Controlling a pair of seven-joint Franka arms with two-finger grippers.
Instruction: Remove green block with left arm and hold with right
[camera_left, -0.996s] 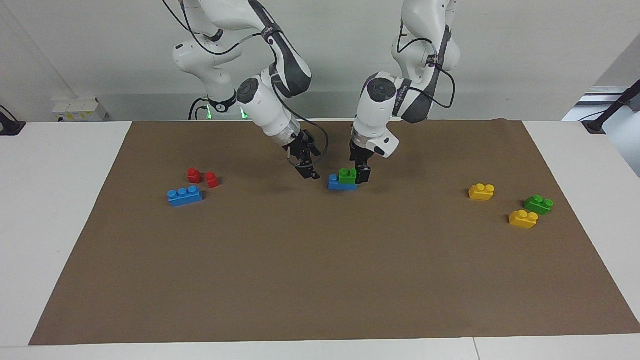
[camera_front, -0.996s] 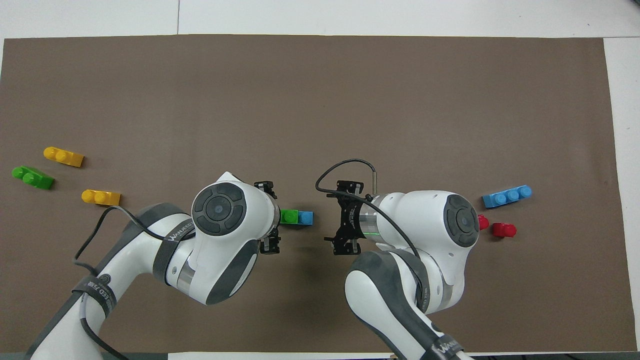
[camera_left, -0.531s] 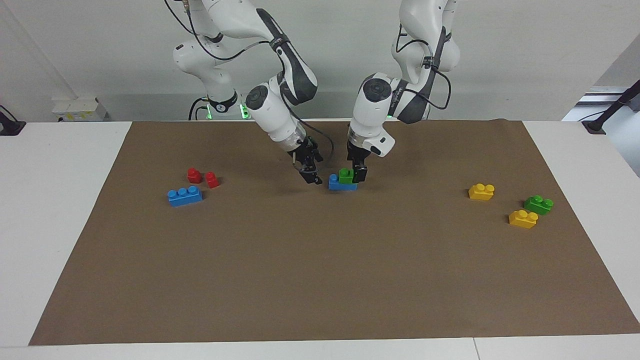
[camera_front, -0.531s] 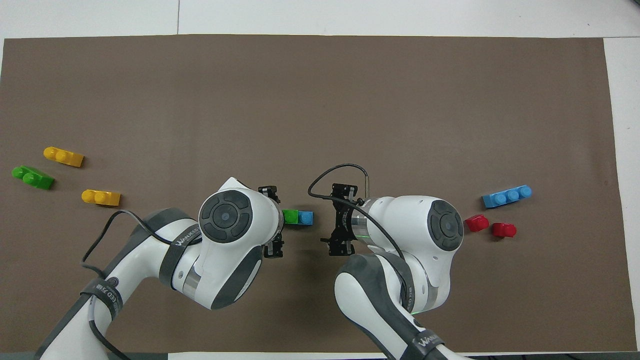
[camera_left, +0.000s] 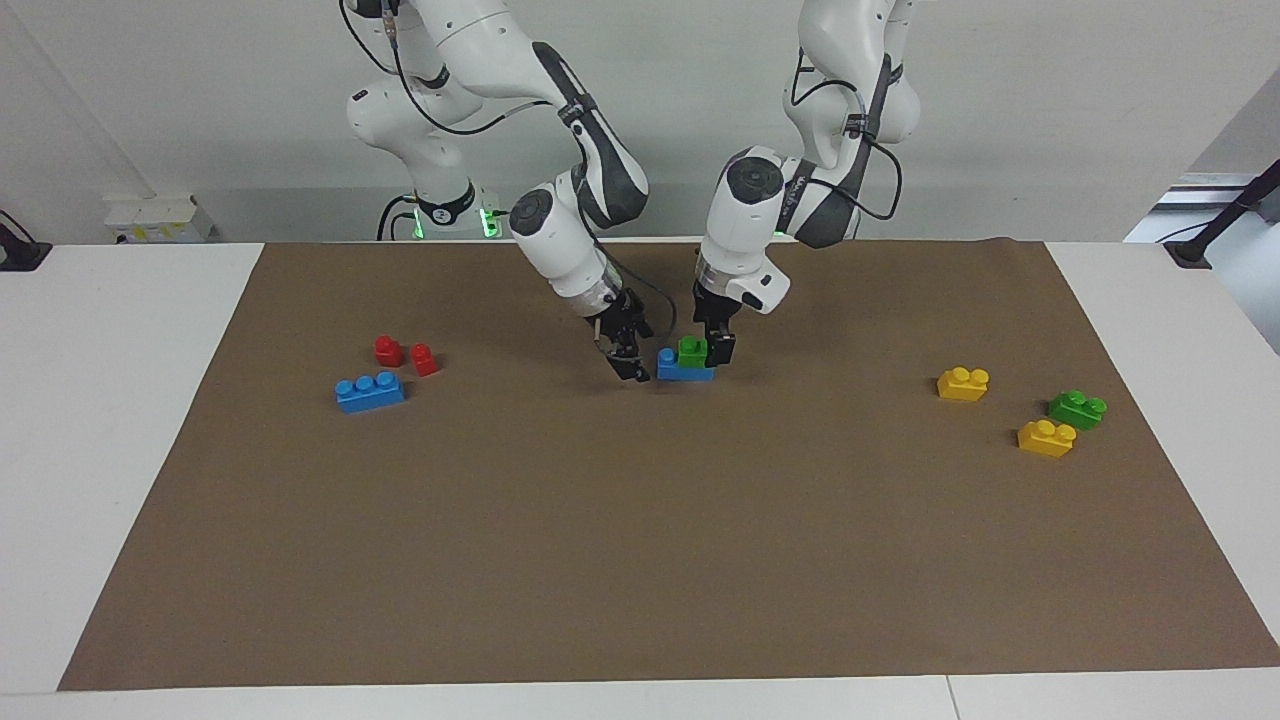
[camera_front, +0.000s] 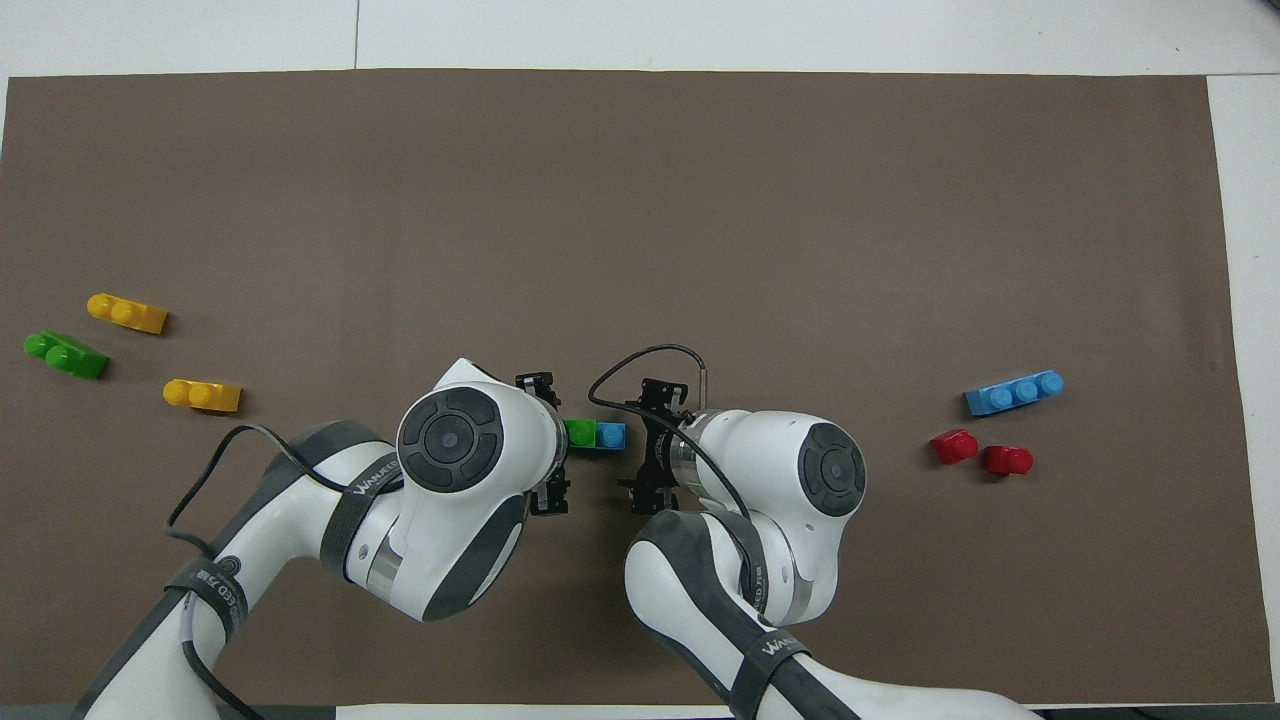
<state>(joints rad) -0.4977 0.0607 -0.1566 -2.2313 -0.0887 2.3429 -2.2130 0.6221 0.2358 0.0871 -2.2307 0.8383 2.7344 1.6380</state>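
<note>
Green block (camera_left: 692, 351) on blue brick (camera_left: 684, 369), tools flanking

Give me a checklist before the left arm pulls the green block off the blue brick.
1. Green block seated on blue brick: ok.
2. Left gripper open, level with the green block: ok.
3. Left gripper straddling the green block: cannot tell.
4. Right gripper open, beside the blue brick's end: ok.
5. Right gripper holding the blue brick: not ok, not yet gripping.
</note>
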